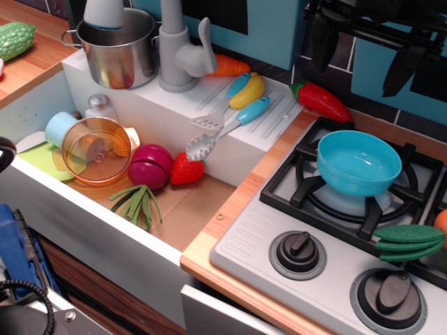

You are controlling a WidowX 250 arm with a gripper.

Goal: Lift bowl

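A light blue bowl (358, 162) stands upright on the back left burner of the toy stove (279, 241). It looks empty. My gripper (363, 59) hangs at the top right of the view, above and behind the bowl, clear of it. Its two black fingers (325, 45) stand wide apart and hold nothing, so it is open. The upper part of the gripper is cut off by the frame edge.
A green toy vegetable (411, 242) lies on the stove right of the bowl, a red pepper (321, 100) behind it. The sink (188, 209) holds an orange clear cup (96, 150), plum, strawberry and green beans. A metal pot (119, 49), faucet (183, 52), banana and utensils sit behind it.
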